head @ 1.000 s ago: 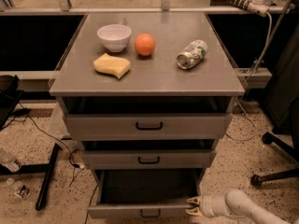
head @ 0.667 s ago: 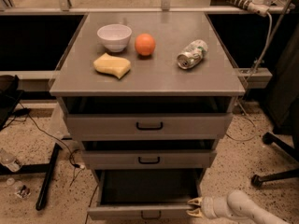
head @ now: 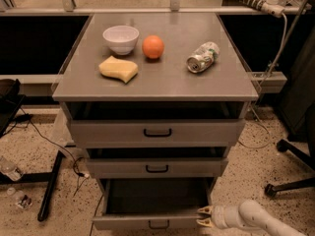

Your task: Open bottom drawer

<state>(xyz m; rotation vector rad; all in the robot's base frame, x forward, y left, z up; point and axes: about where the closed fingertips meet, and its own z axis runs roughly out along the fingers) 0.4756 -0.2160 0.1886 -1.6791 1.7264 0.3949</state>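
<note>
The bottom drawer (head: 147, 222) is the lowest of the grey cabinet's three. It stands pulled well out, its dark inside (head: 155, 195) showing, with a small black bar handle (head: 158, 224) at the frame's lower edge. My gripper (head: 203, 216) is at the right end of the drawer's front, at its front right corner, on a white arm coming in from the lower right. Its two yellowish fingertips (head: 203, 211) stand slightly apart, one above the other, with the right end of the drawer's front between them.
The top drawer (head: 156, 131) and middle drawer (head: 156, 167) are each pulled out a little. On the cabinet top (head: 177, 80) lie a white bowl (head: 121, 38), an orange (head: 153, 46), a yellow sponge (head: 118, 69) and a crushed can (head: 202, 57). A chair base (head: 290, 181) stands right; cables and a black stand leg (head: 49, 186) lie left.
</note>
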